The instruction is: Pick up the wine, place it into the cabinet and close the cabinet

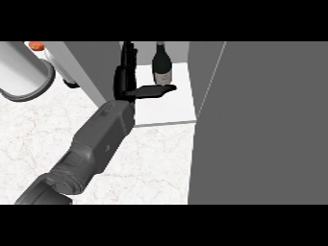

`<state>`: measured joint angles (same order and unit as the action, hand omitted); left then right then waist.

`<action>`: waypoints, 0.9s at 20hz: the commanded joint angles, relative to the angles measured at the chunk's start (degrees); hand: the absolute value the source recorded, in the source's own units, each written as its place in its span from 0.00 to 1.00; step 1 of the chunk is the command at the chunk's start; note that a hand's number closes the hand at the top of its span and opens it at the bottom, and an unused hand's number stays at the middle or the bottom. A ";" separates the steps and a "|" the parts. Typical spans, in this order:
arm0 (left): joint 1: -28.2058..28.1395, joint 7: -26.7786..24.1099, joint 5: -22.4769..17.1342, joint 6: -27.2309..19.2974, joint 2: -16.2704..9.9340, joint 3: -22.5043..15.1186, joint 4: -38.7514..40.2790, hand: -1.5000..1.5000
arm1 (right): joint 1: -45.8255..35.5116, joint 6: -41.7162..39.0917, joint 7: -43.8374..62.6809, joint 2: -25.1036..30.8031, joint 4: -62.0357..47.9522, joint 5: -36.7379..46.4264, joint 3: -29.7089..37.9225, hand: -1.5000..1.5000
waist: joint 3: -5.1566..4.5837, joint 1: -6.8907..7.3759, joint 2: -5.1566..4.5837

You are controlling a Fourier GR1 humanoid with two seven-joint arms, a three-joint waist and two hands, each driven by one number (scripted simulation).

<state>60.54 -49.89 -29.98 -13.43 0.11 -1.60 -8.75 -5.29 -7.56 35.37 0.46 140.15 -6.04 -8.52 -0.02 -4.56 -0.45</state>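
Note:
The dark wine bottle (162, 65) with a pale label stands upright on the white floor of the cabinet (168, 109), near the back. My left hand (126, 72) reaches into the cabinet just left of the bottle, fingers straight and pointing away, open. Its thumb (154, 91) sticks out to the right, in front of the bottle's base; I cannot tell whether it touches. The bottle is not held. The grey cabinet door (280, 125) stands open at the right, filling that side of the view. My right hand is not in view.
The cabinet's grey left wall (94, 72) rises beside my forearm. A large white cylinder (14, 72) with a grey rim lies at the far left, with an orange-capped bottle (40, 48) behind it. The marble counter (152, 163) spreads below.

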 commanded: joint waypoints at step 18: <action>-29.91 9.22 -11.60 -24.94 -0.11 -35.66 -47.95 0.00 | 0.72 2.61 0.19 0.79 2.95 1.98 2.20 0.00 | 0.05 4.87 0.81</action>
<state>35.97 -43.36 -43.43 -32.35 0.00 -32.21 -46.47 -4.64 -5.59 35.67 1.23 141.05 -4.39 -7.42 0.01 -0.73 0.34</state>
